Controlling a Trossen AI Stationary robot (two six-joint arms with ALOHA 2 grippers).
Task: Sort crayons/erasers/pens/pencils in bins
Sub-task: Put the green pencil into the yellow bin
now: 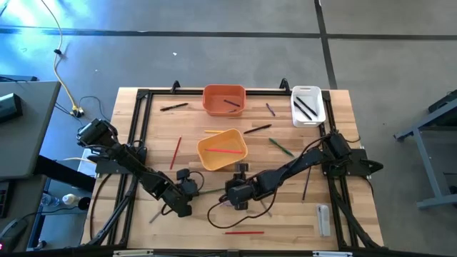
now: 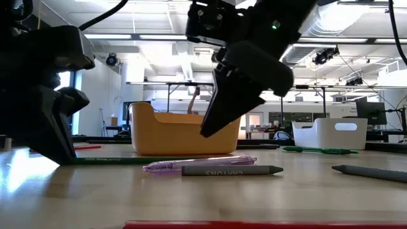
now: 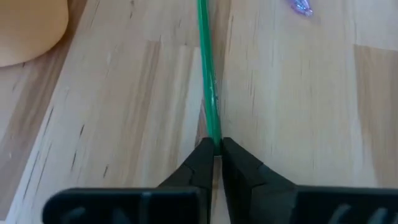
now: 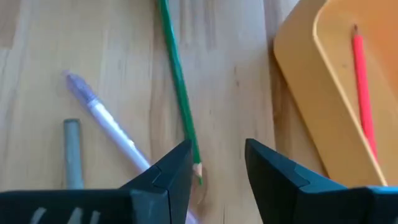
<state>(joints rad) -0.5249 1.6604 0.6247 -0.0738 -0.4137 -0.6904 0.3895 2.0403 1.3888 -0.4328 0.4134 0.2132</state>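
Fingers of my left gripper [image 3: 213,146] are pressed together on one end of a thin green wooden pencil [image 3: 208,74], which lies flat on the pale wooden table [image 1: 285,214], its length running away from me toward my other arm; my right gripper [image 4: 216,163] hangs just above the pencil's sharpened tip with its jaws spread and nothing between them; beside that tip lie a translucent lilac plastic pen [image 4: 106,121] and a short grey crayon [image 4: 73,152], both loose on the wood; just beyond stands the yellow-orange rectangular plastic tub [image 1: 222,149] with a red stick [image 1: 227,150] resting inside it; farther back along the table's far edge sit the orange plastic tub [image 1: 224,99] and the narrower white plastic tub [image 1: 307,106], each holding dark sticks; a long red stick [image 1: 244,232] lies near the front edge.
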